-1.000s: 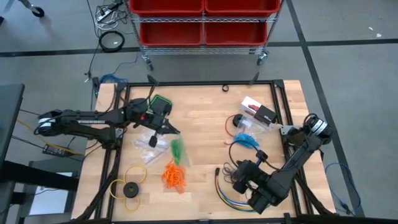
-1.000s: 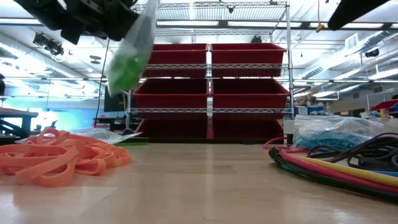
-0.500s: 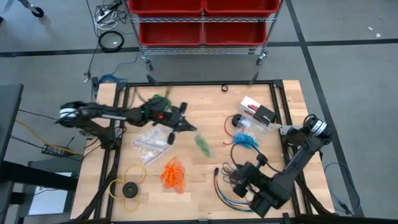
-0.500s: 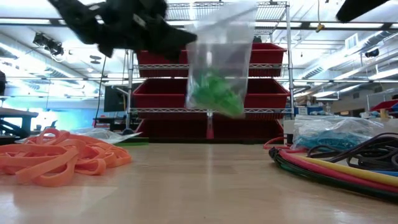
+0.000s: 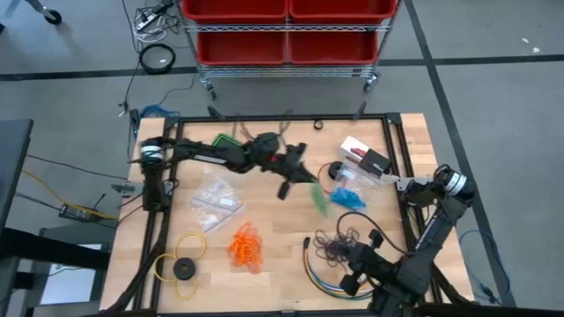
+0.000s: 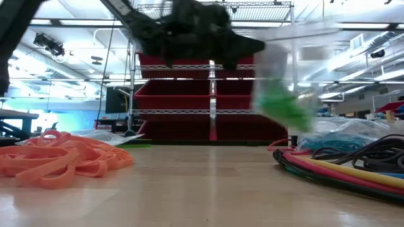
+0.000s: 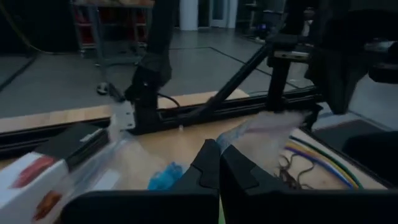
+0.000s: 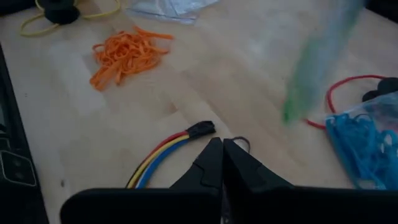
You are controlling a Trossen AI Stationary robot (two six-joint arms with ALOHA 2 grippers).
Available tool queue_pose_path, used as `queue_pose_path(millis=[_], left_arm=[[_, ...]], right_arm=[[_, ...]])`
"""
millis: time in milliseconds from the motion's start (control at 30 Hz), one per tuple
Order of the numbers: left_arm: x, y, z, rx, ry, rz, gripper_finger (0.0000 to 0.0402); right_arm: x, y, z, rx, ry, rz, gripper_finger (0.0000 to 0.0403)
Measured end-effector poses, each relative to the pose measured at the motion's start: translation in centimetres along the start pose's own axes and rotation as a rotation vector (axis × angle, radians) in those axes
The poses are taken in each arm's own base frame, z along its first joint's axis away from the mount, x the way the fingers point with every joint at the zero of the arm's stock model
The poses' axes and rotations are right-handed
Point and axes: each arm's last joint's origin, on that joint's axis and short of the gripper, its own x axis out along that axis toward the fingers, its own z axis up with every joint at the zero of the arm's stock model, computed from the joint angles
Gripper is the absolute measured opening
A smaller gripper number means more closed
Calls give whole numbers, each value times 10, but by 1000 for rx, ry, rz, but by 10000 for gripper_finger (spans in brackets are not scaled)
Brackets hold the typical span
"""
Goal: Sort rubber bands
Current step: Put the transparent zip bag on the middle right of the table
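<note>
My left gripper reaches out over the middle of the table, shut on a clear bag of green rubber bands, which shows blurred in the low view and the right wrist view. A loose heap of orange rubber bands lies on the table toward its near left. Blue rubber bands in a clear bag lie at the right. My right gripper is shut and hangs over the cables near the table's near right corner, touching nothing. My left gripper pinches the clear bag's upper edge between its two fingers, which point nearly level toward the table's right side. The bag trails from the fingertips out to the right and down, its green-filled lower part clear of the table.
Empty clear bags lie at the left. A yellow ring with a black disc sits at the near left. Multicoloured cables curl at the near right. A white and black box lies at the far right. Red bins stand beyond the table.
My left gripper has swept from the table's left toward its right and slightly down, stretching the arm out. The bag of green bands, still gripped, has swung along with it to just beside the blue bag. My right gripper has drawn back a little toward the near edge.
</note>
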Motion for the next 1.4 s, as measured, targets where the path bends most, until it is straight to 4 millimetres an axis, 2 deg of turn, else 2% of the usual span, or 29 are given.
queue_pose_path(millis=[233,367,500,567,733,833,933,1033,1200,1400], left_arm=[[46,34,-4,-82,-29,-1,1],[58,60,-12,-148,18,100,13],[60,82,-30,-214,102,155,54],[57,87,-39,-273,145,137,88],[49,98,-41,-336,133,109,190],[42,103,-32,-359,66,11,238],[34,107,-10,-364,-29,-14,265],[23,112,12,-334,-85,15,270],[1,119,33,-338,-67,0,252],[-15,107,32,-484,114,-331,223]], right_arm=[[1,-1,1,-7,-9,-5,0],[1,-1,1,-18,-27,-7,0],[2,0,3,-14,-46,-6,0],[2,0,3,-17,-50,-3,0],[2,1,3,-19,-51,0,0],[2,1,3,-15,-51,5,0],[2,2,2,-12,-55,10,0],[2,3,3,-8,-69,14,0],[3,7,4,0,-82,41,0],[8,12,8,-8,-71,57,0]])
